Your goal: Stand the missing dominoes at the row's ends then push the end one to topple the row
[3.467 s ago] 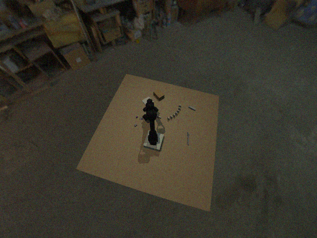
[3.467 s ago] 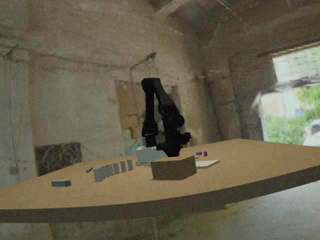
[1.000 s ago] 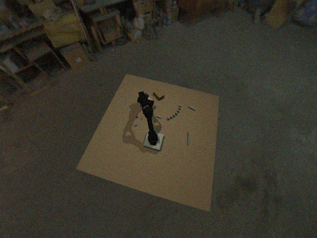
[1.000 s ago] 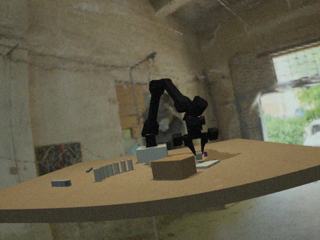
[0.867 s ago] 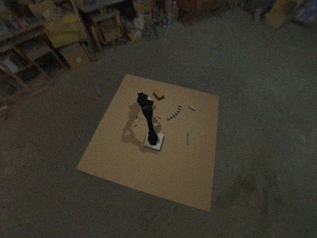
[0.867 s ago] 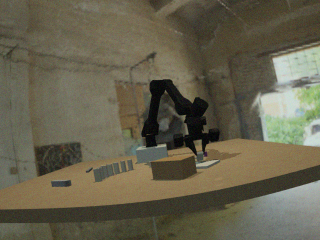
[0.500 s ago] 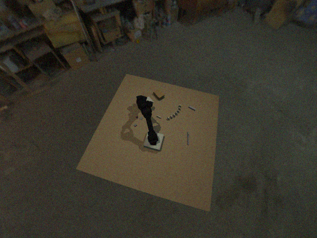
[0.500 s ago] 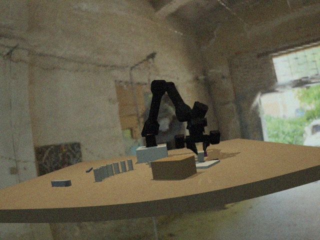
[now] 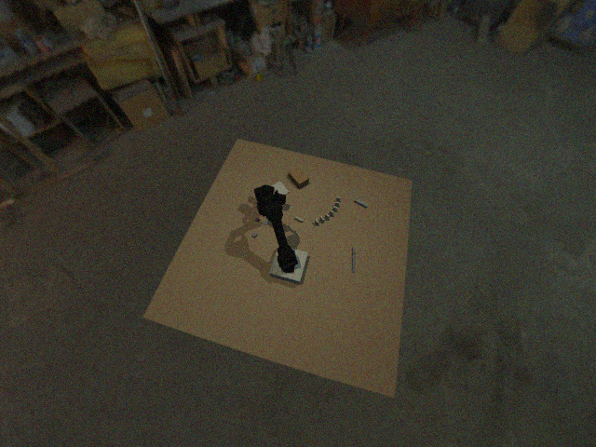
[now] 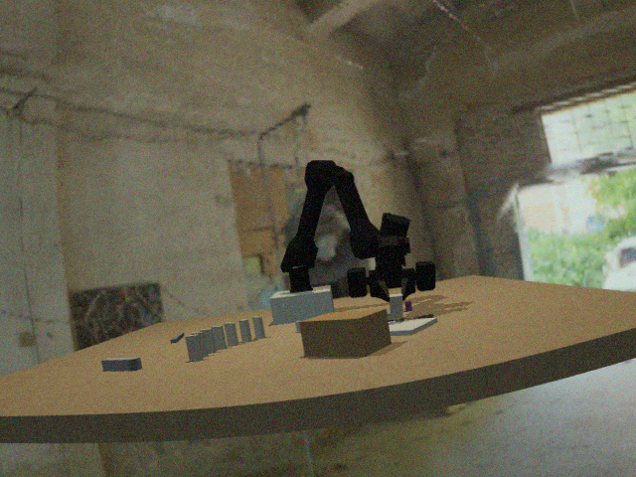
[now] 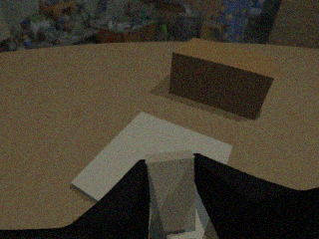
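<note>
My end effector (image 9: 280, 191) (image 10: 395, 298) (image 11: 169, 163) grips a domino (image 10: 396, 306) (image 11: 170, 171) upright, beside the white pad (image 9: 279, 186) (image 10: 413, 326) (image 11: 150, 141). The standing row (image 9: 329, 211) (image 10: 218, 337) waits well apart; carrying this in too close, my wide fingers could topple it early.

Pincer (image 9: 280, 192) (image 10: 395, 298) (image 11: 169, 163): black. Block between its fingers (image 10: 396, 306): pale grey. Flat square below (image 10: 413, 326) (image 11: 150, 144): off-white. Box near pincer (image 9: 299, 180) (image 10: 345, 336) (image 11: 219, 82): brown, plain. Small cube just beside (image 10: 408, 306): purple. Surface (image 9: 336, 327) (image 10: 246, 385) (image 11: 45, 129): tan, finely speckled.
</note>
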You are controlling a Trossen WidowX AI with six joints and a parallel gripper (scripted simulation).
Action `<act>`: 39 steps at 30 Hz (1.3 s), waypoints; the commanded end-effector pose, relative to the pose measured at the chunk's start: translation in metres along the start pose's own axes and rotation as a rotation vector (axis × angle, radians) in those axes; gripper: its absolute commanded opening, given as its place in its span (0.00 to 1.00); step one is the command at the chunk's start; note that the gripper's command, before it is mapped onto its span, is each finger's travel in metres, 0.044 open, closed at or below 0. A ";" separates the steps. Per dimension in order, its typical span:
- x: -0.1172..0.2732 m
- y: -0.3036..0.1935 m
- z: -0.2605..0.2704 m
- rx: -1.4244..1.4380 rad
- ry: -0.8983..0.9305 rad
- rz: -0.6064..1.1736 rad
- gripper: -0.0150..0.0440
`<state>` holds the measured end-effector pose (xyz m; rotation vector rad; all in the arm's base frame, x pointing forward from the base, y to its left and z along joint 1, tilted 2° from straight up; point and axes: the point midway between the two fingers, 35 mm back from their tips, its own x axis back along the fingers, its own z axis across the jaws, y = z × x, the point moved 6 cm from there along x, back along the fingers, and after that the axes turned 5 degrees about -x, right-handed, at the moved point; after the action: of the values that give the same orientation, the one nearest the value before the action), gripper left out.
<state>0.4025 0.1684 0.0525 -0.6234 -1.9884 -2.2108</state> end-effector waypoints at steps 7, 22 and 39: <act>0.019 -0.016 -0.008 -0.009 -0.040 -0.126 0.44; 0.058 -0.030 -0.031 -0.073 -0.111 -0.300 0.44; 0.071 -0.033 -0.040 -0.100 -0.135 -0.342 0.44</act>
<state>0.3182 0.1485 0.0463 -0.4757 -2.1977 -2.5403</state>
